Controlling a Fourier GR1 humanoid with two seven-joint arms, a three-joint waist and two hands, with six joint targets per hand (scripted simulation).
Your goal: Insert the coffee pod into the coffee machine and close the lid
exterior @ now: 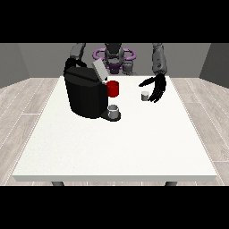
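1. Hand at view's right (157,88): arm descends from shoulder, fingers spread wide, pointing down toward table (112,147). Holds nothing.
2. Coffee pod (145,95): small grey cylinder, upright on table, just beside that hand's fingers; contact can't be told.
3. Coffee machine (85,94): black, lid (100,69) raised & tilted; grey cup (114,111) at its base, red part (113,88) above the cup.
4. Hand at view's left: hidden behind machine.

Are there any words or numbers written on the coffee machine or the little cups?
None: no word, number or sign can be read anywhere.
Coffee machine: plain black, no label showing.
Red part: no writing.
Grey cup on the machine's tray: no writing.
Coffee pod by the hand at the view's right: too small to tell.
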